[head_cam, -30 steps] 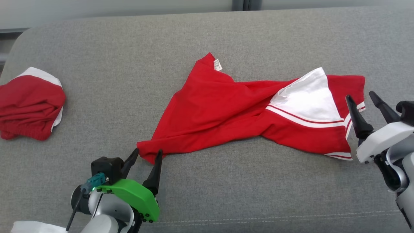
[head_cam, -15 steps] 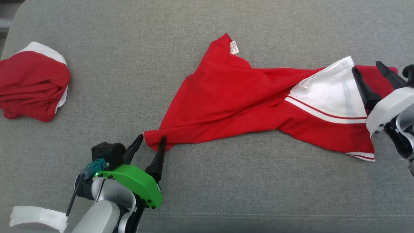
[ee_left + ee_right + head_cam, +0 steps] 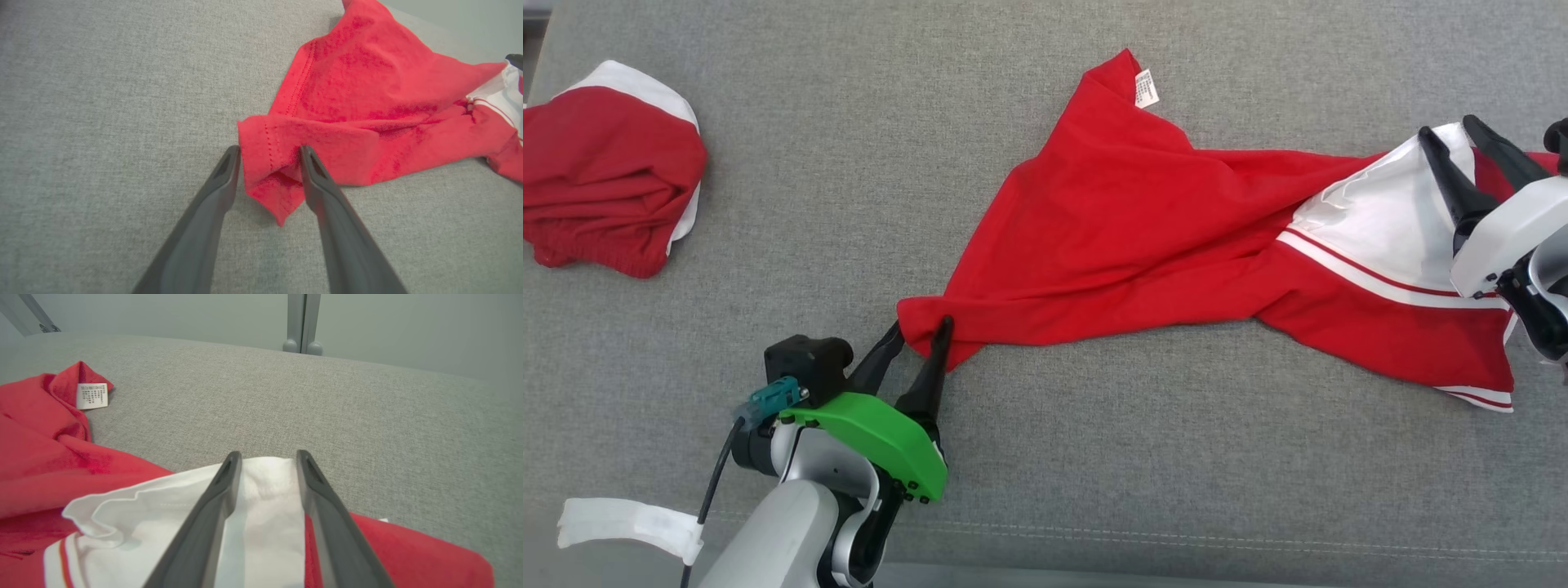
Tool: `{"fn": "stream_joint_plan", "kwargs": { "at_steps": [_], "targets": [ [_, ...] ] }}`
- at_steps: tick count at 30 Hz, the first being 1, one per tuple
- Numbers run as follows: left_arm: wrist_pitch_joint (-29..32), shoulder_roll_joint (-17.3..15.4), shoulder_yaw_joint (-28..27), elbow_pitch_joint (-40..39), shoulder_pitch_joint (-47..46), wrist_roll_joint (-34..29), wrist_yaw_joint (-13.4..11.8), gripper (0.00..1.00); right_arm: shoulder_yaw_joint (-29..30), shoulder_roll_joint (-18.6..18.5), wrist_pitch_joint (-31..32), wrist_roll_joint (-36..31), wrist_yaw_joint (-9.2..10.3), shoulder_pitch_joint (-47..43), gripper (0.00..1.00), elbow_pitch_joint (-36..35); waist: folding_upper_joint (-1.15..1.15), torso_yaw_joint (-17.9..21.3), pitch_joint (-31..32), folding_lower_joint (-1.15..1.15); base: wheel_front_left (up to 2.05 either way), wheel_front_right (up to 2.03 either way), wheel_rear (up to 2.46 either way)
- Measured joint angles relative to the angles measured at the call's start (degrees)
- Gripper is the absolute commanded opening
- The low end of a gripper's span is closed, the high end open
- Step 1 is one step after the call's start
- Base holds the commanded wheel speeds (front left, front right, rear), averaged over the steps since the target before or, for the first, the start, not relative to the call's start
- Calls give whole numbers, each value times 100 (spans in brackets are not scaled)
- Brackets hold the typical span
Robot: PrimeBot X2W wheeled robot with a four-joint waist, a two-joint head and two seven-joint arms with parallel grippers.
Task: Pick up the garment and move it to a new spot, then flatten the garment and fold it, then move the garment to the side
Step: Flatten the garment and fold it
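Presently: one red fabric garment with white striped panel [image 3: 1143, 220], lying crumpled on grey woven upholstery [image 3: 849, 163], stretched between the two hands. Left hand [image 3: 921, 329]: fingers moderately apart, straddling the garment's near red corner, not clamped. Right hand [image 3: 1447, 126]: fingers narrowly apart, over the white panel's far edge. One bundled red-and-white cloth [image 3: 605, 171], well outward of the left hand.
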State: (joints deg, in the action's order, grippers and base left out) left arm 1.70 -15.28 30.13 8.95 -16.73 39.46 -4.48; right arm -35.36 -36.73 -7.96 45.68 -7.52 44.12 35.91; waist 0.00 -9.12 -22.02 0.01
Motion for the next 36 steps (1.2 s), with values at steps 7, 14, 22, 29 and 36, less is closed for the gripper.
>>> {"fn": "stream_joint_plan", "kwargs": {
  "at_steps": [7,14,22,29,36],
  "targets": [
    [-264,-4,-30,-92,-90,-94,-12,0,-309,-124,-490,286,0,98,0,-109,0,8,28,0,0,0,0],
    [-270,-203,-93,-480,7,-177,-176,0,-91,-285,-680,414,-1,105,0,-615,0,110,267,-1,0,0,0],
    [-138,-365,-183,-589,322,-111,-355,0,1686,130,-705,-399,1,-609,100,-1252,0,278,647,-1,0,0,0],
    [-67,-450,-188,-649,528,-34,-412,0,2835,936,-708,-1617,0,-1865,100,-2205,0,493,936,-1,0,0,0],
    [-30,-495,-188,-628,709,36,-457,0,3362,1785,-582,-2282,0,-3070,100,-2981,0,663,1143,-1,0,0,0]
  ]
}}
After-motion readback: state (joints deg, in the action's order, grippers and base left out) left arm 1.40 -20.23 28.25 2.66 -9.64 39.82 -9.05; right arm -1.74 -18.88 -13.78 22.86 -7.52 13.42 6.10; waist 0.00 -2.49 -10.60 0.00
